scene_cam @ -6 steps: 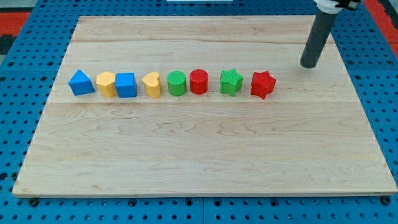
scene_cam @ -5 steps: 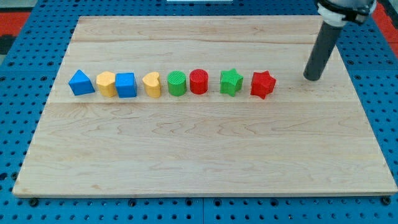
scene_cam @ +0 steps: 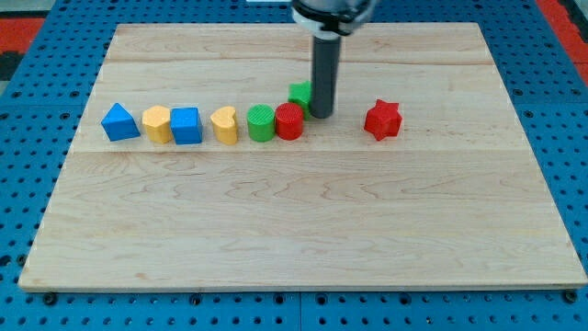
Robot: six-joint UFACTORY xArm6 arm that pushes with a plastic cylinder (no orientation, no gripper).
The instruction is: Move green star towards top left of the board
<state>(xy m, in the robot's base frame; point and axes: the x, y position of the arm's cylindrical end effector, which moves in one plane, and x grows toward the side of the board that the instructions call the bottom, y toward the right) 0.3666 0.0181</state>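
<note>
The green star [scene_cam: 299,93] sits just above the row of blocks, touching the top of the red cylinder [scene_cam: 288,121]. My tip [scene_cam: 322,115] stands right against the star's right side, between it and the red star [scene_cam: 383,119]. The rod hides the star's right edge.
The row at mid-board runs from the view's left: blue triangle [scene_cam: 119,122], yellow block [scene_cam: 157,124], blue cube [scene_cam: 186,126], yellow block [scene_cam: 223,126], green cylinder [scene_cam: 261,123], then the red cylinder. The red star stands apart on the right.
My tip swept from the board's upper right to the middle. The green star moved up and left out of the row. The red cylinder and red star shifted slightly left.
</note>
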